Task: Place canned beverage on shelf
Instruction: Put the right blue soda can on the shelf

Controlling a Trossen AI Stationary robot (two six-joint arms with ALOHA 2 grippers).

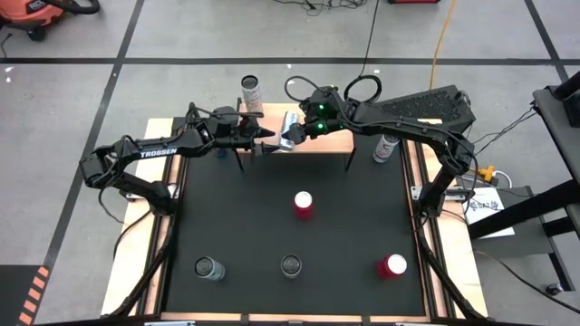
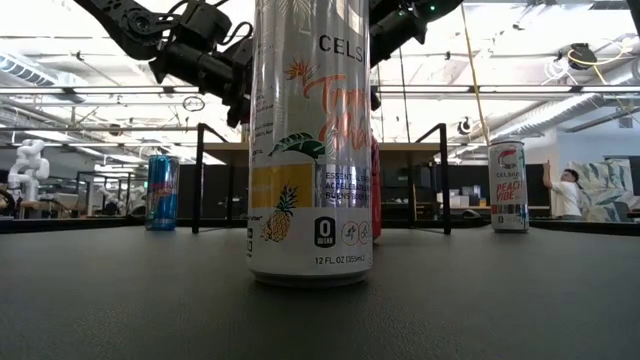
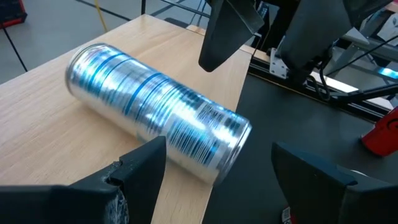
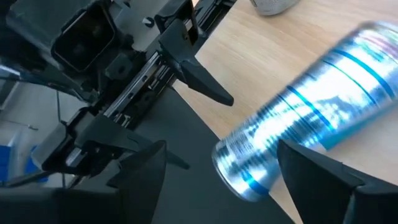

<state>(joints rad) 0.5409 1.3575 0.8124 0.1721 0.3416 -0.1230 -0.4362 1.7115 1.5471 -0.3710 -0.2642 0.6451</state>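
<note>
A silver-and-blue canned beverage (image 3: 155,118) lies on its side on the light-wood shelf (image 1: 331,145). One end (image 4: 239,168) juts slightly past the shelf's edge over the black mat. My left gripper (image 3: 217,180) is open and level with that end, one finger on each side, touching nothing. My right gripper (image 4: 217,174) is open too. It comes at the can from the opposite side, and its fingers (image 3: 227,34) hang above the can. In the high view the two grippers meet at the can (image 1: 290,129).
Several cans stand upright on the black mat (image 1: 245,217): red ones (image 1: 303,204) (image 1: 391,265) and grey ones (image 1: 208,268) (image 1: 291,265). Another can (image 1: 387,147) stands right of the shelf, and one (image 1: 251,91) at its far left. A tall Celsius can (image 2: 310,140) fills the low view.
</note>
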